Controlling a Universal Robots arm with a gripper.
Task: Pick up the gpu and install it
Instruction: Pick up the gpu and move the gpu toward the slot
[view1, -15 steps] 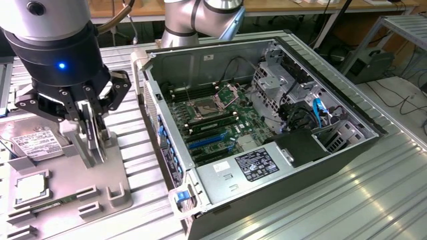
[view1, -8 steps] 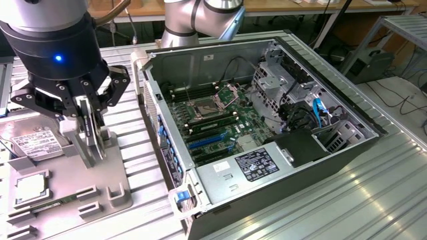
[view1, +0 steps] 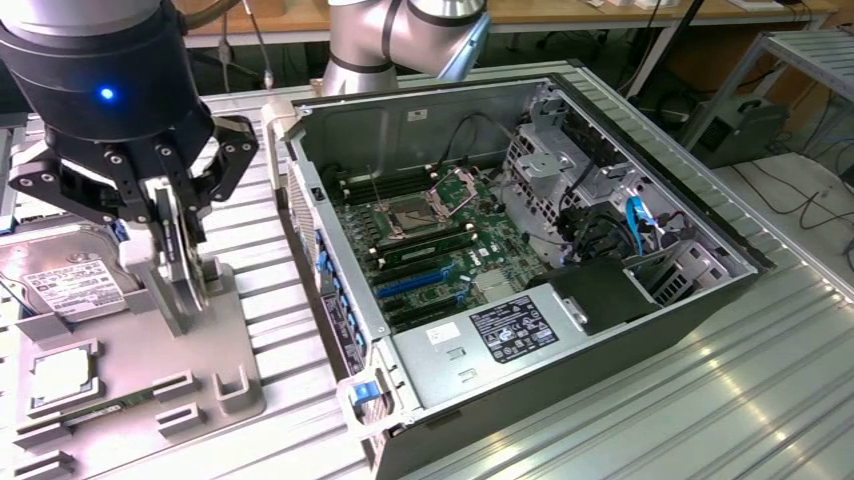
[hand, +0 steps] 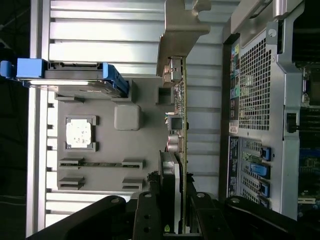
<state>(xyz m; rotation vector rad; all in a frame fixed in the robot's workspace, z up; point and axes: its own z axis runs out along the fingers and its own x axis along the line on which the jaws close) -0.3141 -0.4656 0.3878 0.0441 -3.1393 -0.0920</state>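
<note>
The gpu (view1: 178, 272) is a thin dark card standing on edge over the grey fixture plate (view1: 238, 335), at the exterior view's left. My gripper (view1: 170, 215) comes down on it from above, a finger on each flat face, shut on the card. In the wrist view the gpu (hand: 180, 115) runs edge-on away from my gripper (hand: 175, 212), ending in its silvery bracket (hand: 181, 30). Whether its lower edge still touches the plate I cannot tell. The open computer case (view1: 694, 215) lies beside it, motherboard (view1: 447, 245) and blue slots (view1: 407, 285) exposed.
On the fixture plate (hand: 142, 150) sit a silver hard drive (view1: 60, 280) with blue rails (hand: 112, 77), a square processor chip (hand: 79, 133) and a narrow memory stick (hand: 100, 163). The case's perforated rear wall (hand: 255, 85) stands close to the card. Ribbed metal table (view1: 641, 400) lies all around.
</note>
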